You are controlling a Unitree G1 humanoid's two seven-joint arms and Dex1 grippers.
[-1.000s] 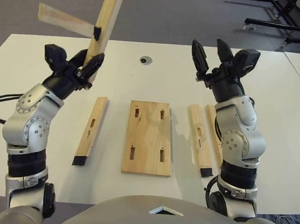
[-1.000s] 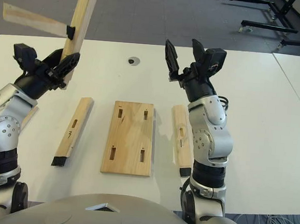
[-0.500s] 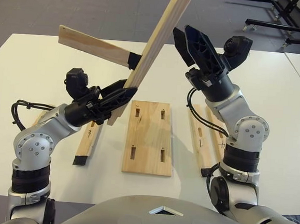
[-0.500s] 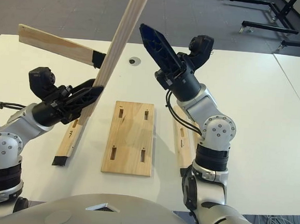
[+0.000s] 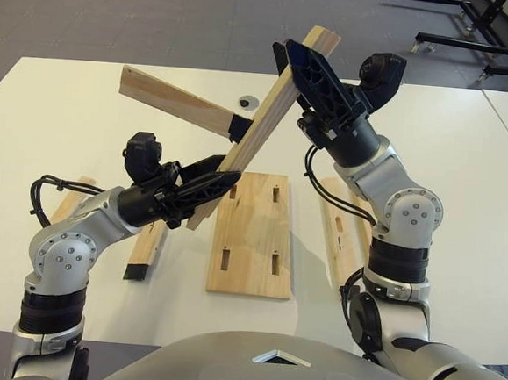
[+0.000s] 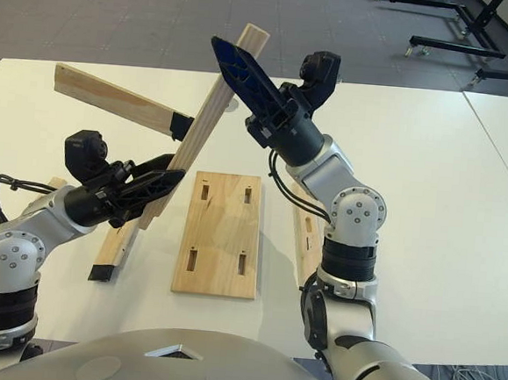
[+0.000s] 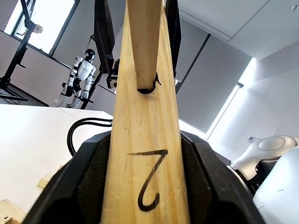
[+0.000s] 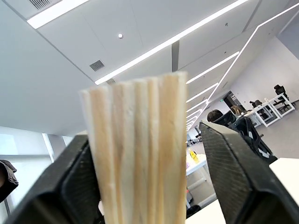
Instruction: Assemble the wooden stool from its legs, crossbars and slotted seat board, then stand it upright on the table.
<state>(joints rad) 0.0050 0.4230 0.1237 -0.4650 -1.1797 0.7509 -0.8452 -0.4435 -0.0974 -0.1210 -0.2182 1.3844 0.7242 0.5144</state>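
Left black gripper [image 5: 223, 184] still pinching tilted pale wooden leg [image 5: 273, 112] with pale wooden crossbar [image 5: 173, 100] socketed, right black gripper [image 5: 287, 52] moved in, fingers spread astride its top.

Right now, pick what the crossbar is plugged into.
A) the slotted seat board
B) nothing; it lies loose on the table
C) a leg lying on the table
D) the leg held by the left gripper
D: the crossbar sits in the slot of the leg clamped in the left gripper, held in the air.
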